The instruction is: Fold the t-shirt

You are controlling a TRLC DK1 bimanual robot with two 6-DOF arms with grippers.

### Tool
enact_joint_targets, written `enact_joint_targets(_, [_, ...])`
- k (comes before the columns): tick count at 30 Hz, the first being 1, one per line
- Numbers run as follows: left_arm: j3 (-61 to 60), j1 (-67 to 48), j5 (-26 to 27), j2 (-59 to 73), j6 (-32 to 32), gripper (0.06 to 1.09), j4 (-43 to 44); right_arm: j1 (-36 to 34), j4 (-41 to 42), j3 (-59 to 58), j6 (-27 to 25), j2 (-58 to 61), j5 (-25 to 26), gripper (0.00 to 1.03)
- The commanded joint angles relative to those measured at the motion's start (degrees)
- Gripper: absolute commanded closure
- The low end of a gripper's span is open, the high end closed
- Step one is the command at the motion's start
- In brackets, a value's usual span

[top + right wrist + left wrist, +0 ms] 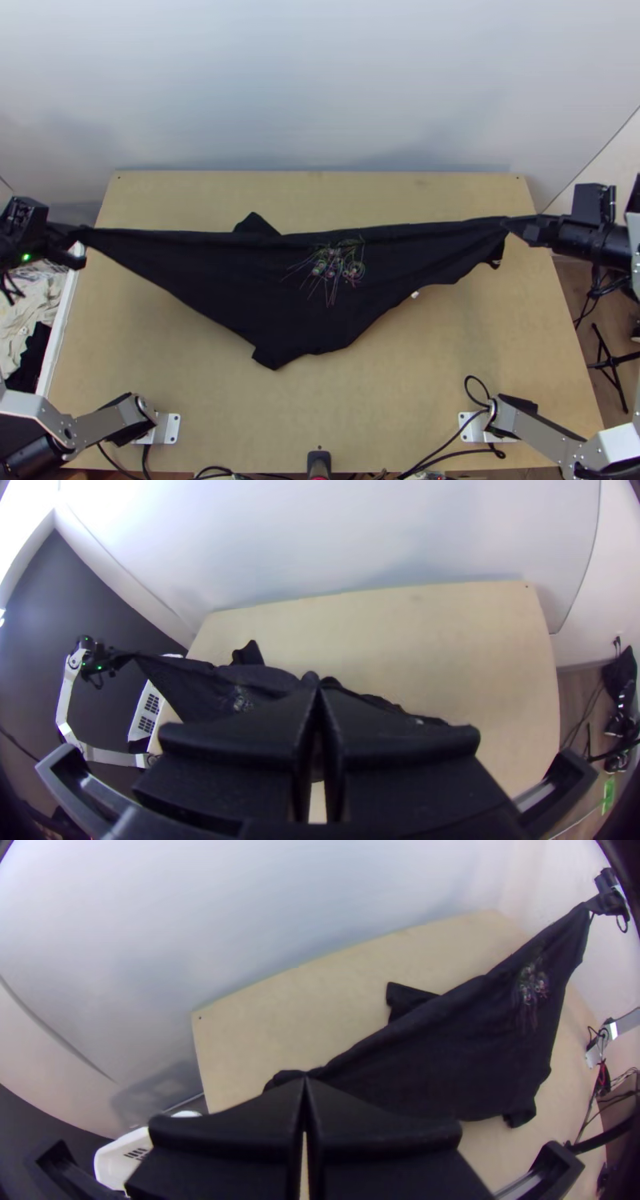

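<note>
Spanning left to right, t-shirt [256, 280] tapers nearward; left pincer [75, 234], right pincer [516, 225] clench its ends.

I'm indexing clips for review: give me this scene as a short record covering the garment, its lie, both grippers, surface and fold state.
garment: black t-shirt with coloured print
lie: stretched between the grippers, far edge taut
left gripper: shut on one end
right gripper: shut on the opposite end
surface: light wooden table
fold state: no finished fold
</note>
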Motion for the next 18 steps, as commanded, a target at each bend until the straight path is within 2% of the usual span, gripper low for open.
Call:
enact_joint_targets(1, [-2.71, 3.82, 1.76, -4.48, 8.30, 1.04, -11.26, 0.23, -1.89, -8.44, -2.64, -0.63, -0.27, 1.00])
enact_joint_targets(5, [-8.51, 2.85, 1.41, -7.99, 11.99, 1.04, -18.91, 1.02, -2.24, -12.57, -2.82, -0.28, 0.35, 1.00])
enact_joint_targets(10, [-17.56, 1.18, -0.62, -16.25, 15.33, 1.04, -19.17, 0.49, -6.63, -14.06, -5.37, 3.32, 3.33, 1.00])
enact_joint_targets(16, [-23.89, -3.74, -0.62, -15.38, 15.06, 1.04, -17.68, 0.67, -8.92, -17.05, -7.13, 7.19, 4.30, 1.00])
enact_joint_targets(17, [-24.33, -4.97, -0.62, -14.50, 14.45, 1.02, -17.59, 0.93, -9.00, -17.32, -7.04, 7.45, 4.30, 1.00])
enact_joint_targets(18, [-24.50, -6.02, -0.70, -13.44, 13.83, 0.88, -17.50, 1.20, -9.00, -17.32, -7.04, 7.54, 4.30, 1.00])
